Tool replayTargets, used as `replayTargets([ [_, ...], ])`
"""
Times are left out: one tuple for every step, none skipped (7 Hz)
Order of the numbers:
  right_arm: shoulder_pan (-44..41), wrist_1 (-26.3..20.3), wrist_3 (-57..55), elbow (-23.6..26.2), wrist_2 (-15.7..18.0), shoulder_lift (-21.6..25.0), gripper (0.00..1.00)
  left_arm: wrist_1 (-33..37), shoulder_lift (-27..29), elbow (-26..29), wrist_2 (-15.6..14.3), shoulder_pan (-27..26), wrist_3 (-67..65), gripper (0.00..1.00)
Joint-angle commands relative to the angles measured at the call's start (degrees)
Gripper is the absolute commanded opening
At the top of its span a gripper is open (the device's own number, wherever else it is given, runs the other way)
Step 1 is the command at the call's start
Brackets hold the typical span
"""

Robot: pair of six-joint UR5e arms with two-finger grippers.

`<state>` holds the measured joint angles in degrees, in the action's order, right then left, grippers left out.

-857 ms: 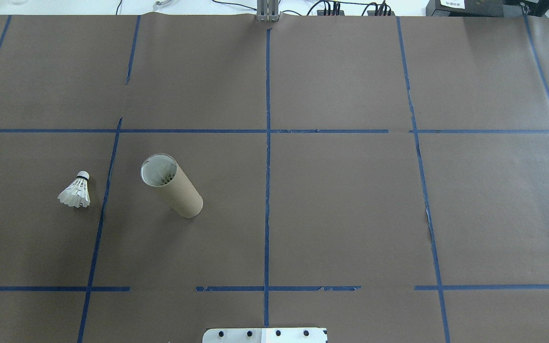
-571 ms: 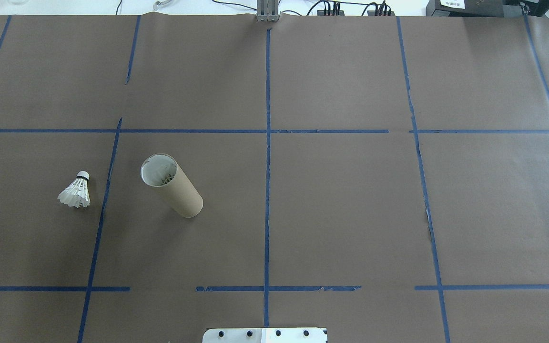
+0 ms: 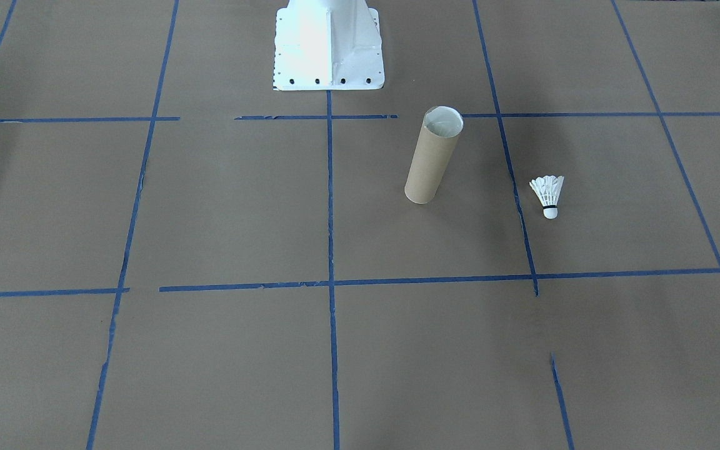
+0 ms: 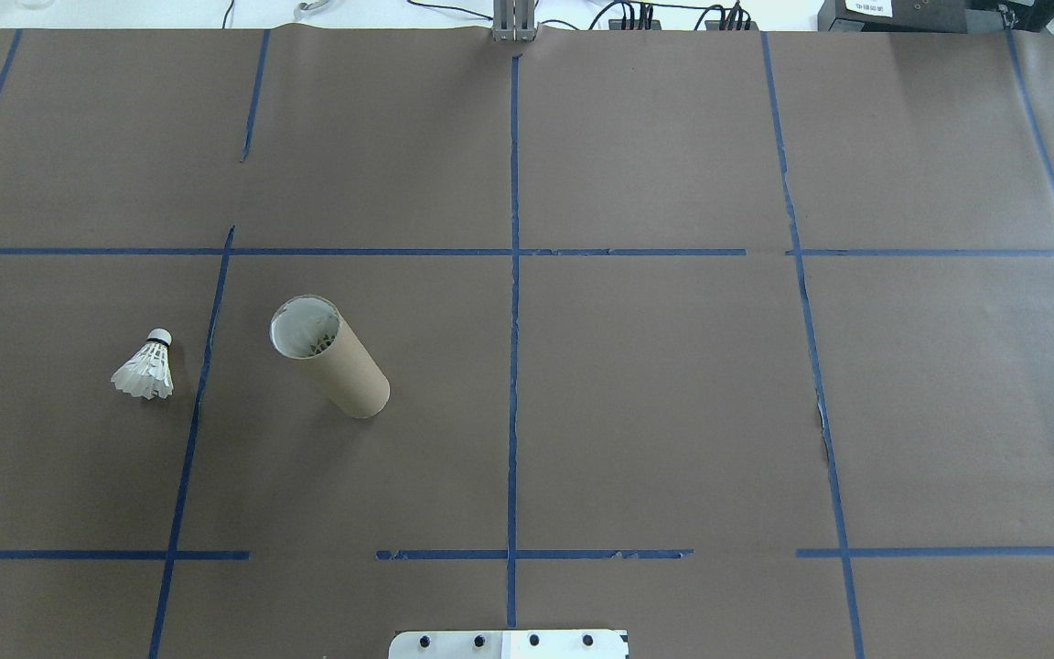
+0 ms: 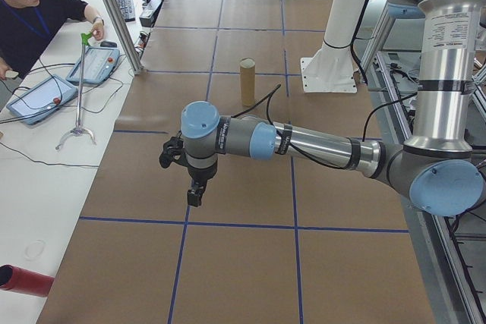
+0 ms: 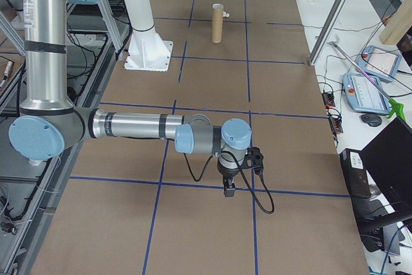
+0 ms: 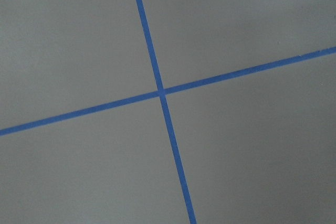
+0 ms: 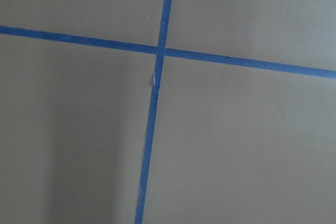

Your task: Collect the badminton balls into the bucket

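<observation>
Whole table's covered in brown paper with blue tape lines marking out a grid, some strips a bit torn and gappy. There's a white metal base plate with bolt holes at the robot side. Off to the side bench a person in a black top leans over, two teach pendants with cables nearby, plus a grabber stick with a green handle. A red cylinder lies at the bench's near end.
</observation>
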<state>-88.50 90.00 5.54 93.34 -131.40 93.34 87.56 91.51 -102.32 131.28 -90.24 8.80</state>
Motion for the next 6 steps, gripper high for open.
replayTargets([
  [0.0, 0.0, 0.0, 0.1, 0.0, 0.0, 1.0, 1.5, 6.5, 1.2, -4.2, -0.3, -0.7, 1.0],
  [0.0, 0.0, 0.1, 0.0, 0.0, 0.0, 1.0, 2.9, 7.4, 1.8, -3.6, -0.3, -4.3, 1.0],
  [0.0, 0.0, 0.0, 0.0, 0.0, 0.0, 1.0, 11.1, 6.9, 1.9, -3.5, 0.3, -15.4, 1.0],
  [0.0, 0.0, 0.0, 0.0, 0.0, 0.0, 1.0, 23.2, 3.8, 3.6, -3.7, 4.4, -27.4, 1.0],
  [0.0, 0.0, 0.0, 0.0, 0.0, 0.0, 1.0, 32.5, -0.6, 3.7, -4.2, 10.6, -36.1, 1.0],
  [0.0, 0.0, 0.0, 0.0, 0.0, 0.0, 1.0, 43.3, -4.5, 3.6, -4.3, 14.4, -49.7, 1.0],
])
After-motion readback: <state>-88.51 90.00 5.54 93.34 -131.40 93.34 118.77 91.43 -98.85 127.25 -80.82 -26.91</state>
